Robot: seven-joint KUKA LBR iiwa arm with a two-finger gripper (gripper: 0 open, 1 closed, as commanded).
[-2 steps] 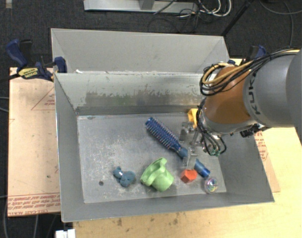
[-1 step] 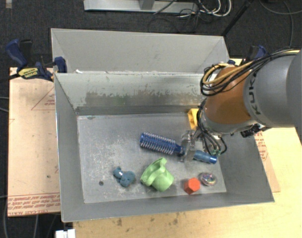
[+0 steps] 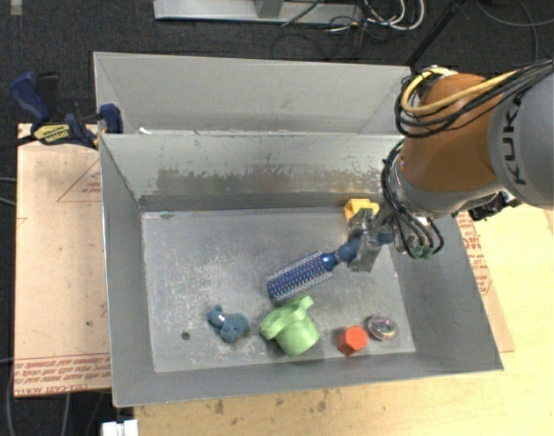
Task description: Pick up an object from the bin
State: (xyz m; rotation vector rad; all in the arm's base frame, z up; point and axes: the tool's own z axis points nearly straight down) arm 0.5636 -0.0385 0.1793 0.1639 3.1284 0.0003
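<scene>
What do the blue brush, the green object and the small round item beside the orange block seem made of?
Blue brush: probably plastic, matte, with dense bristle rows along its head. Green object: likely moulded plastic or rubber, smooth, uniform colour. Round item: perhaps metal, since it glints silvery; too small to be certain.

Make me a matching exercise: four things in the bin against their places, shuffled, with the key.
Things:
1 brush
2 green toy
3 orange block
4 yellow piece

Places:
A by the back wall
B mid-floor, lying slantwise
C near the front, next to the blue toy
D near the front, beside the silvery disc

Pairs: 1-B, 2-C, 3-D, 4-A
</scene>
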